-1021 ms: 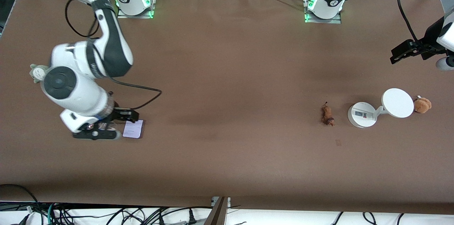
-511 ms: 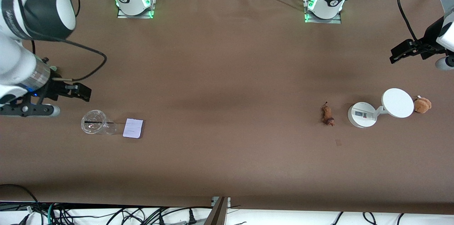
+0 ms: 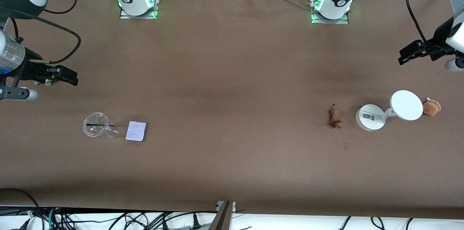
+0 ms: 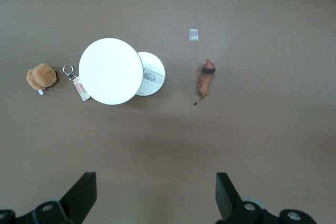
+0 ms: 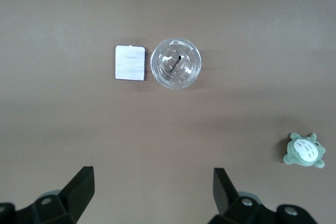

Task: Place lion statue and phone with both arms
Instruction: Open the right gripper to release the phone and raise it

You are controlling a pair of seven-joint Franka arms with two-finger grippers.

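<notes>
Lion statue (image 3: 335, 117) lies on the brown table (image 3: 232, 78) toward the left arm's end, just beside the white round stand (image 3: 370, 117), with a brown plush toy (image 3: 431, 107) past the stand's disc. Toward the right arm's end, the phone (image 3: 136, 130) lies flat just beside a clear cup (image 3: 96, 125). The left gripper (image 3: 413, 51) and the right gripper (image 3: 58, 76) both hang above the table's ends, jaws wide and empty.
</notes>
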